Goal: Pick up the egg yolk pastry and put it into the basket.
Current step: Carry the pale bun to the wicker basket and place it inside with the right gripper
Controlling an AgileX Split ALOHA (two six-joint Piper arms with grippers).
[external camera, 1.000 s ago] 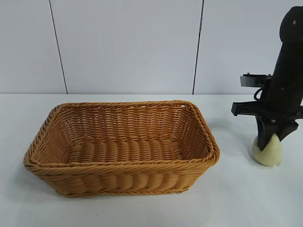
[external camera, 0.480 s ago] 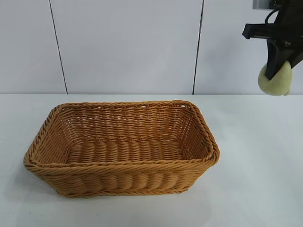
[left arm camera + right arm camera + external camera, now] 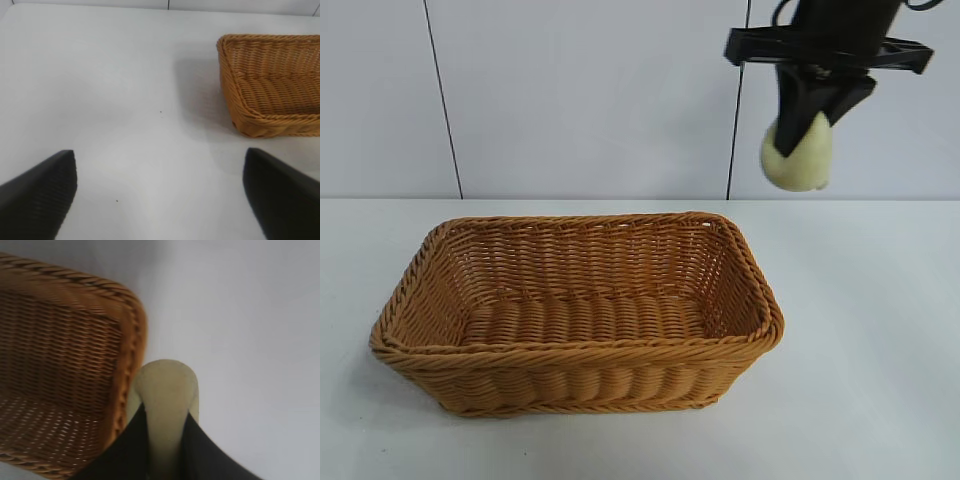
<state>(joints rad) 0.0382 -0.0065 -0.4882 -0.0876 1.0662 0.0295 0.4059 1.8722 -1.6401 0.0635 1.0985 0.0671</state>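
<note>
1. The right gripper pinches the pastry high in the air, just beside the basket right rim
2. The pastry looks soft and light; a gentle grip across its middle seems best
3. The left gripper is parked, jaws wide

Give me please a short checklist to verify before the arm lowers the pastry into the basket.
1. Right gripper holds the egg yolk pastry firmly: ok, fingers shut on it.
2. Pastry lifted clear of the table: ok.
3. Pastry above the basket interior: not ok, in the right wrist view it hangs just outside the rim.
4. Basket upright with free room inside: ok.
5. Left gripper away from the basket: ok, open over bare table.
</note>
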